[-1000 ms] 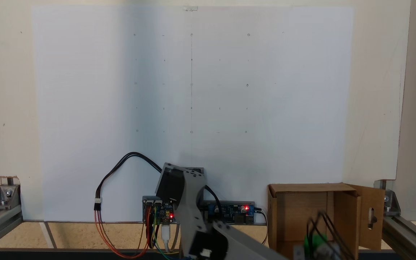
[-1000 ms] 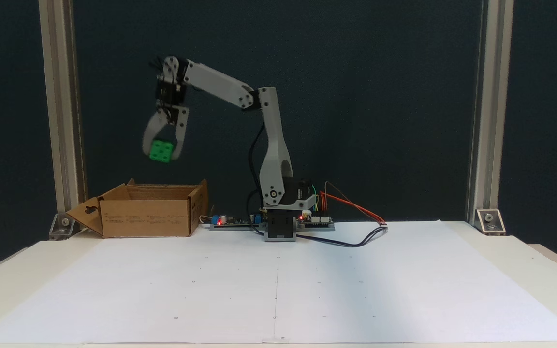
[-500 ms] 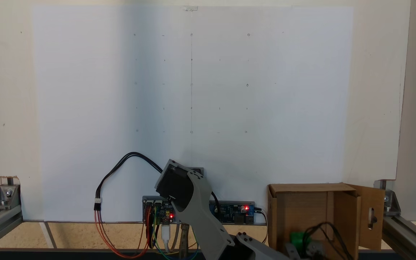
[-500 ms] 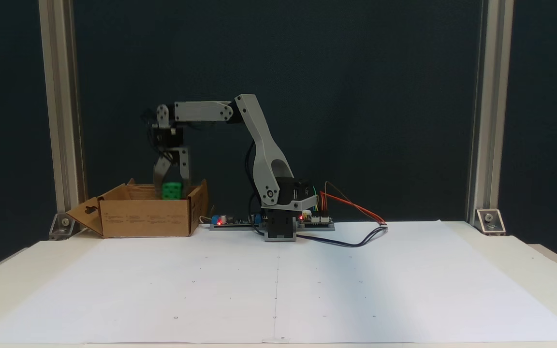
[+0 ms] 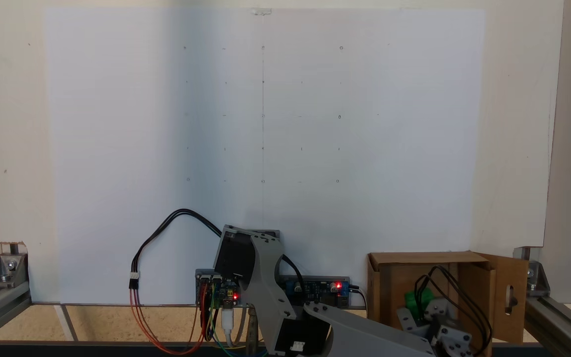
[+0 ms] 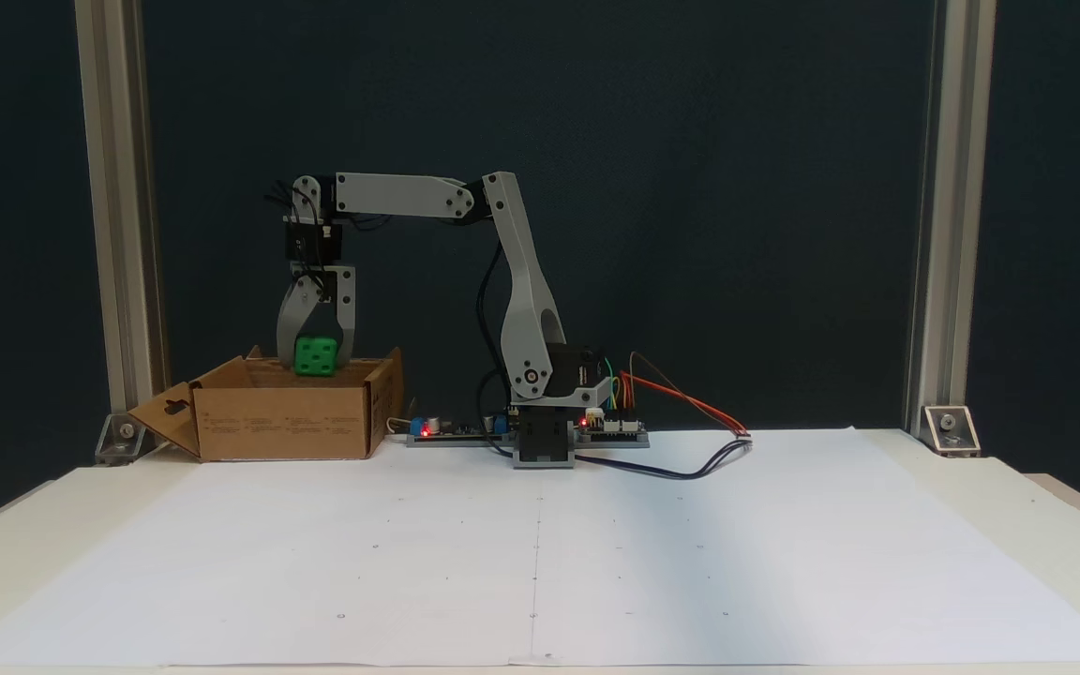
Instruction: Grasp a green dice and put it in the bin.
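Green dice [image 6: 316, 356] pinched between two fingers of gripper [image 6: 316, 358], hanging at rim height over open top of cardboard bin [image 6: 287, 422]. Gripper clamped tight on dice. Arm reaches out level over bin.

Print on the bin [image 6: 287, 422]: rows of small dark print run across its front wall in a fixed view, too small to read.
Marks on the paper sheet [image 5: 117, 148]: small dots and dashes in a grid, with one thin centre line (no numbers beside them).
Circuit boards [image 5: 315, 288]: no legible lettering.
Readable words or numbers: none.
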